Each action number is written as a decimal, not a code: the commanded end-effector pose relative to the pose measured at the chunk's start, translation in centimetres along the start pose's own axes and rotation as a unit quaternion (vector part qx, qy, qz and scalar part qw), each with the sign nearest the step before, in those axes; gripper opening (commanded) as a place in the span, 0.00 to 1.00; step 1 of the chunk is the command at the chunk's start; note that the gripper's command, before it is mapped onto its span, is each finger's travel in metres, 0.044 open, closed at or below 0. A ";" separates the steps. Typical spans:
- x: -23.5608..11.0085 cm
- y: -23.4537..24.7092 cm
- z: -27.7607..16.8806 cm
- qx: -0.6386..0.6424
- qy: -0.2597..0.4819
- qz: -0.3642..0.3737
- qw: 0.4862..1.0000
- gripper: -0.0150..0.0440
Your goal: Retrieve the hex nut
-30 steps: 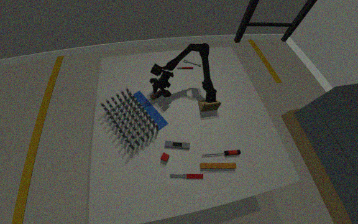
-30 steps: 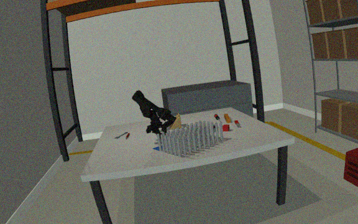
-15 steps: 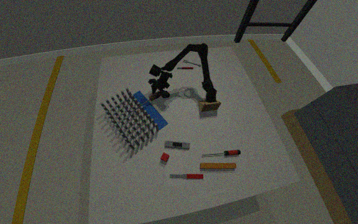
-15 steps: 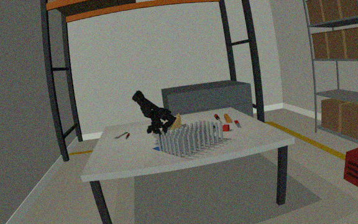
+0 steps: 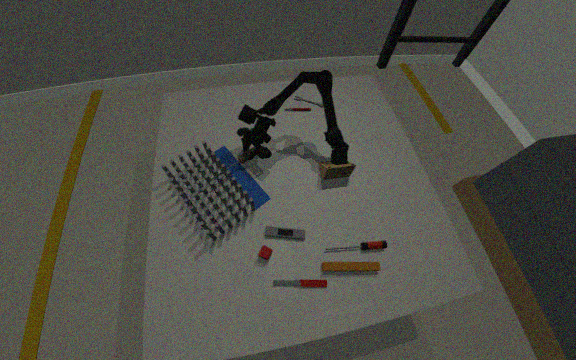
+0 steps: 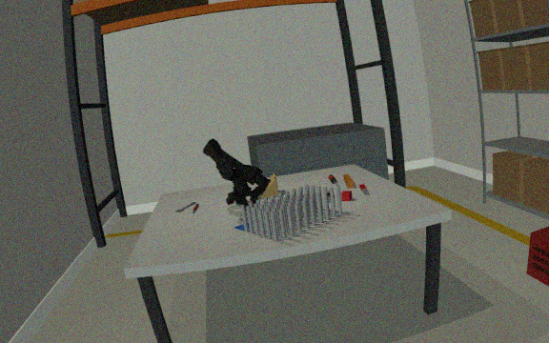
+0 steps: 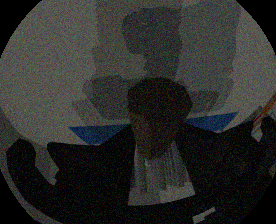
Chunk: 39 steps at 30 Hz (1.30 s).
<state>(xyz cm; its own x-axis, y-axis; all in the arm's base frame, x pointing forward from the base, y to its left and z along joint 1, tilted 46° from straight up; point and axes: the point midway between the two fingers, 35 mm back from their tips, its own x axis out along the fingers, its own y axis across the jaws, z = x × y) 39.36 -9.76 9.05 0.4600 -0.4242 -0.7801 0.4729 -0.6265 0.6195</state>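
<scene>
My gripper [image 5: 254, 153] [image 6: 242, 200] [image 7: 153, 126] is shut on a tool's brown handle [image 7: 159, 100], whose thick end faces the wrist camera. It is low, beside the blue taped strip [image 5: 251, 187] [image 6: 239, 228] [image 7: 100, 134], on the side toward the arm's base. The tool's shaft and tip cannot be made out. The metal spacers [image 5: 216, 186] [image 6: 294, 212] [image 7: 158, 175] stand upright in rows just beyond the strip; I see none fallen. The hex nut cannot be made out in any view. Whether the tool reaches among the spacers cannot be told.
A grey device [image 5: 295, 234], a red cube [image 5: 265, 252] [image 6: 346, 195], a screwdriver [image 5: 374, 245], an orange bar [image 5: 350, 267] and a red-handled tool [image 5: 314, 283] lie to one side. A wrench [image 5: 310, 102] [image 6: 186, 207] and a small red tool [image 5: 303, 109] [image 6: 195, 208] lie behind the arm.
</scene>
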 end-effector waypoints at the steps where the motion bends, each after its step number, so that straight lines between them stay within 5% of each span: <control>1: 0.0 0.2 -0.5 0.002 0.004 0.003 1.000 0.25; 39: 1.4 0.2 -2.7 0.002 0.004 0.003 1.000 0.25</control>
<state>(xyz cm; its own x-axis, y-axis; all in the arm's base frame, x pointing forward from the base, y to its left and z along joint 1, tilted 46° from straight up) 41.69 -8.95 8.15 0.4609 -0.4238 -0.7797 0.4723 -0.6267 0.6198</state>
